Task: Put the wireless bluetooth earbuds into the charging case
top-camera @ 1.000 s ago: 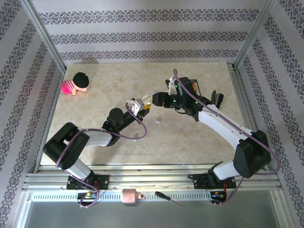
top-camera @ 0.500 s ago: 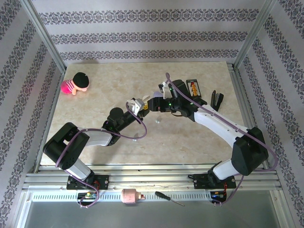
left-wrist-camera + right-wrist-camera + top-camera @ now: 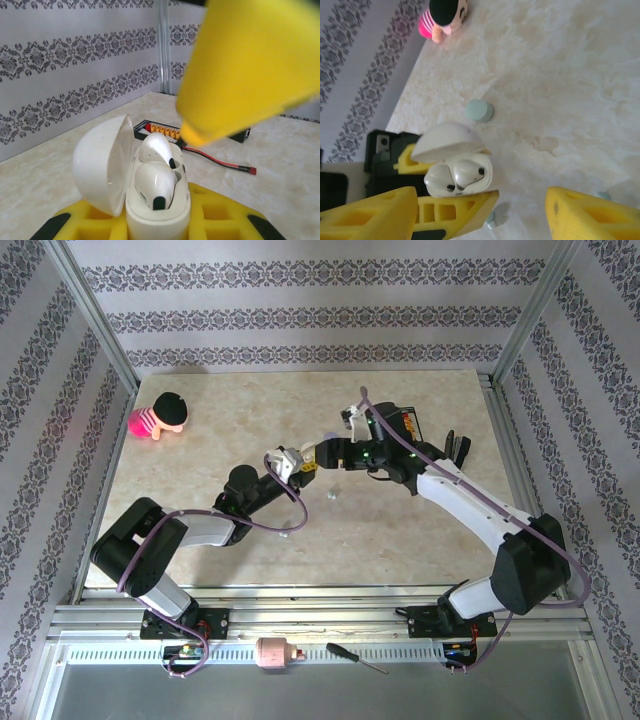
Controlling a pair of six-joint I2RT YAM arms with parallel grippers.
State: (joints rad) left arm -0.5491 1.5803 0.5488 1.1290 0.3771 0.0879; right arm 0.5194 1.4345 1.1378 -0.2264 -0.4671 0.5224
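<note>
While the left hand point(image 3: 297, 462) is clamped on the open charging case point(image 3: 160, 212) w/ two white earbuds point(image 3: 152, 182) sitting in it, lid up, the right hand point(image 3: 480, 212), fingers apart, hovers just above & any bump could tip the case or pop a bud onto the counter point(image 3: 560, 75).

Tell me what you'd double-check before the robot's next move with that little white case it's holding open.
1. Hold on the white pebble-shaped plastic charging case by the left gripper: ok.
2. The case lid swung open: ok.
3. The two white plastic earbuds sitting in the case's sockets: ok; whether fully pressed down, cannot tell.
4. The right gripper open and empty: ok.
5. The right gripper apart from the case: cannot tell.
6. All buds off the beige marbled tabletop: ok; the small pale green cylinder on it is not a bud.
</note>
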